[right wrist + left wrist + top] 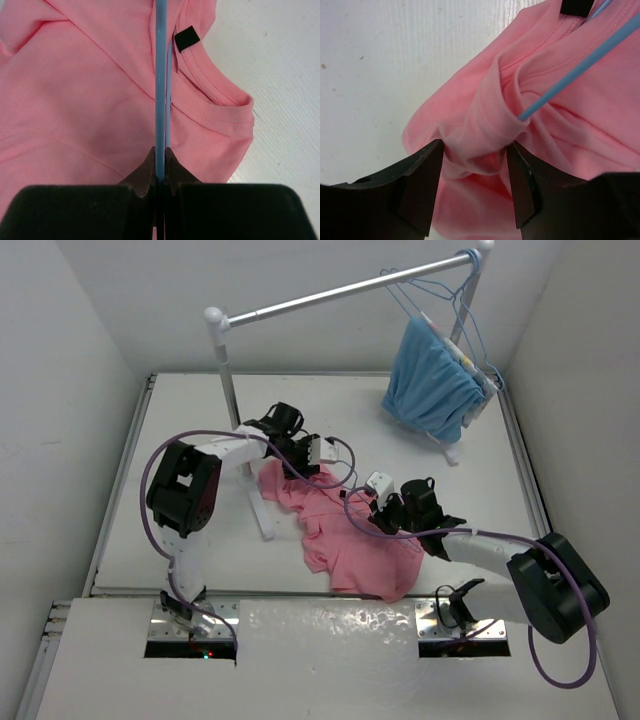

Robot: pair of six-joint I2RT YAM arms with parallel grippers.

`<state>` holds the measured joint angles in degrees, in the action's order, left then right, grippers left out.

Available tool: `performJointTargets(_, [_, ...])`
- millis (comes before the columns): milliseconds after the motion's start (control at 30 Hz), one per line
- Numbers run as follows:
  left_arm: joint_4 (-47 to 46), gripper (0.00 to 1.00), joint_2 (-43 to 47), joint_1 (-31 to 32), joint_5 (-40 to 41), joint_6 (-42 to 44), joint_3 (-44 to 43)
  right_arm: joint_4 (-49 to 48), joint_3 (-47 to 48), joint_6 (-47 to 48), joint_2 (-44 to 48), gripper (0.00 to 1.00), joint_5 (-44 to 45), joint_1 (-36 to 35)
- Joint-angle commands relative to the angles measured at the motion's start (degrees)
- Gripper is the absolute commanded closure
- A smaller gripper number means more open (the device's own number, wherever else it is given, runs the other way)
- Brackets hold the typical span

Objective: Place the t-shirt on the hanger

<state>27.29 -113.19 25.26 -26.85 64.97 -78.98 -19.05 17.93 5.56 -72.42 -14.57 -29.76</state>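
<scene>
Dark fingers [427,185] of my left claw [475,150] fill the bottom of its wrist view, standing part-way apart with a bunched fold of the t-shirt [470,115] between them. The cloth touches both inner faces, but I cannot tell whether I am pinching it or only flanking it. Just beyond that fold the hanger [575,73] shows as one pale-blue wire slanting down from the upper right, and its near end vanishes under the rolled cloth right ahead of my fingertips. White table [370,75] lies to the left.

On the right wrist view, my right claw [160,165] is clenched on the hanger. The wire leaves the closed jaws and runs straight away along the claw's own line, seemingly two strands side by side. It crosses the flat pink cloth and passes just left of the collar [215,95] and its black label [187,38].

From above, the t-shirt sits crumpled on the table between my two arms, with the left claw at its back left edge and the right claw nearer its middle. The grey rail stand [330,300] spans the back, its left leg close beside the t-shirt, with a light-blue garment [430,385] hanging at the back right.

What matters next, I judge, is that the wire's long axis points from my right claw towards my left. The left claw is nearer to the buried end, so drawing cloth over that end falls to it while the right holds the wire steady.
</scene>
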Motion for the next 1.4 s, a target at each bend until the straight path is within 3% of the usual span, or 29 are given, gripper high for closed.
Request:
performJointTargets(0, [-0.22,0.49,-2.82,0.76,-3.65,2.44,-3.11,-1.69,1.14,0.15,-0.70,1.00,0.68,0.05])
performJointTargets(167, [1.02,0.57,-5.20,1.20,-5.49,2.63,-5.31,-1.43,1.23,0.33,-1.05,1.00,1.47,0.05])
performJointTargets(300, [1.01,0.83,-5.47,1.38,-7.51,1.30,-5.83,-1.78,1.23,-0.11,-1.23,1.00,1.91,0.05])
performJointTargets(400, [2.15,0.89,-4.59,1.46,-11.46,0.69,-5.39,-1.96,1.23,-0.11,-1.14,1.00,2.52,0.05])
performJointTargets(567, [6.19,0.92,-0.47,3.48,-18.67,0.69,-4.52,-1.61,1.58,-0.20,1.13,1.00,3.93,0.05])
performJointTargets(800, [10.32,0.88,4.46,6.21,-24.73,-0.46,-4.08,-0.11,2.37,-0.11,5.35,1.00,4.64,-0.04])
performJointTargets(1367, [8.05,0.89,7.81,10.43,-22.55,-4.40,-0.12,-0.73,2.63,-2.13,8.70,1.00,2.97,-0.04])
